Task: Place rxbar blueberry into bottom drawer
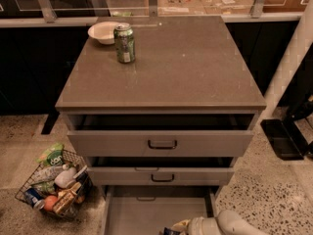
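The bottom drawer [142,212] is pulled out, a wide shallow grey tray with a bare flat floor. My gripper [180,227] sits at the bottom edge of the camera view, low over the drawer's front right part, at the end of the white arm [230,223]. A small dark blue piece [167,231] shows at the gripper's tip, cut off by the frame edge; it looks like the rxbar blueberry. Most of it is out of view.
The two upper drawers [161,143] with black handles stand slightly open. A green can [124,43] and a white bowl [103,32] stand on the cabinet top at the back left. A wire basket [54,184] of snacks sits on the floor to the left.
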You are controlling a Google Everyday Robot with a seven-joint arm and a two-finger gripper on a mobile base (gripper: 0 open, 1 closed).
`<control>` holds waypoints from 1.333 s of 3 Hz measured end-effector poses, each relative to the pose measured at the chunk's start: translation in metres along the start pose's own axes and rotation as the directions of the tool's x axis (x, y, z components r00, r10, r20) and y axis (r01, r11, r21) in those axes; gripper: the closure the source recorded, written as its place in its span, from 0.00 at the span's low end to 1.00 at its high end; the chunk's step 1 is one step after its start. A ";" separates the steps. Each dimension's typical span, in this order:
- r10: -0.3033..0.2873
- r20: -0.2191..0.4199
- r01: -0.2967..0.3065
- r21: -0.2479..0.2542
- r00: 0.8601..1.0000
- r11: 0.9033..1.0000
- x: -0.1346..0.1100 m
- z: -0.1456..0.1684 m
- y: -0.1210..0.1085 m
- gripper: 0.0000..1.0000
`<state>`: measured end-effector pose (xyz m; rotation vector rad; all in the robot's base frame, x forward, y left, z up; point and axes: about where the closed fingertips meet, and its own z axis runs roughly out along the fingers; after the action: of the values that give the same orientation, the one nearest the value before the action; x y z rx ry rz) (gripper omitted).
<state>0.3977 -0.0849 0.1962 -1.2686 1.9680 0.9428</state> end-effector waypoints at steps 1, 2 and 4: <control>-0.050 -0.046 0.050 -0.003 0.998 0.999 0.003 0.016 0.009 1.00; -0.117 -0.119 0.119 0.013 0.986 0.993 0.005 0.036 0.025 1.00; -0.122 -0.120 0.128 0.046 0.985 0.991 0.004 0.042 0.024 0.59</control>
<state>0.3790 -0.0455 0.1750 -1.4272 1.9619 0.7655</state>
